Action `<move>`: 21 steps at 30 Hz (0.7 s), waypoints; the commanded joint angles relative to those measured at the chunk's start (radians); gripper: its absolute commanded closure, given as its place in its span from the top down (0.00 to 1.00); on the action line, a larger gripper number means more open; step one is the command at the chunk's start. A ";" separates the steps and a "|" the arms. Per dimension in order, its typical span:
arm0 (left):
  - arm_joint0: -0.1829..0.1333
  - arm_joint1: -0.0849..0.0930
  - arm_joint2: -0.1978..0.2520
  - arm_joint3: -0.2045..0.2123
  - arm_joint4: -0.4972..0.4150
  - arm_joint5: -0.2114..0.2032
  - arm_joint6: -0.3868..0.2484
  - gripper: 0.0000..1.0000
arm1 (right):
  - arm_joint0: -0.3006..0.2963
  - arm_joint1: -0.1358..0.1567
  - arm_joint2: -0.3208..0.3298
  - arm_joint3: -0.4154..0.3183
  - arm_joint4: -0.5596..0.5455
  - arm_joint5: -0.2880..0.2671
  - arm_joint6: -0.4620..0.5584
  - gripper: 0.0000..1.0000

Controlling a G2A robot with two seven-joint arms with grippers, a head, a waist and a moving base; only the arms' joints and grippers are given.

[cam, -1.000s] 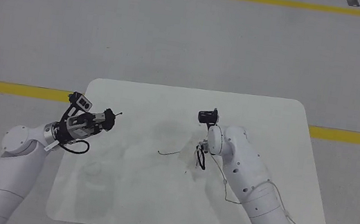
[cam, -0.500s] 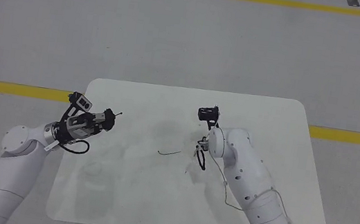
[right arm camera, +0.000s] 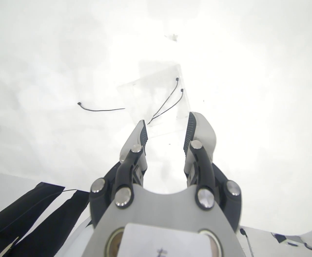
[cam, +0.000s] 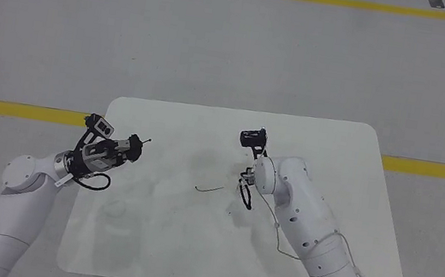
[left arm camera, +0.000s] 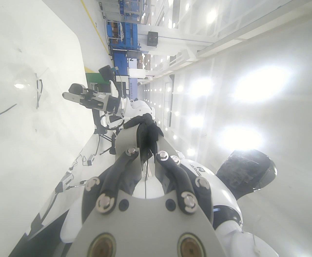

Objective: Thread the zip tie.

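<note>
left gripper (left arm camera: 146,123): black-covered fingertips pressed together
right gripper (left arm camera: 69,92): farther off, above the desk (left arm camera: 48,60)
zip tie (left arm camera: 8,109): loose, flat on desk

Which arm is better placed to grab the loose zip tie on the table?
Right. The right gripper, open, hangs over the table near the zip tie; the left gripper is off at the table's edge.

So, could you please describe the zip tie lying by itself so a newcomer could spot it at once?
On the white table, look just beyond the right arm's open end effector, where a clear plastic sheet carries two black zip ties. The one meant is the black zip tie beside that sheet, on bare tabletop. It alone lies off the sheet, touching nothing.
</note>
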 commanded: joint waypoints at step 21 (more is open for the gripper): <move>0.000 0.000 0.000 0.000 0.000 0.000 0.000 0.00 | 0.137 -0.034 -0.105 0.216 0.135 0.007 0.000 0.25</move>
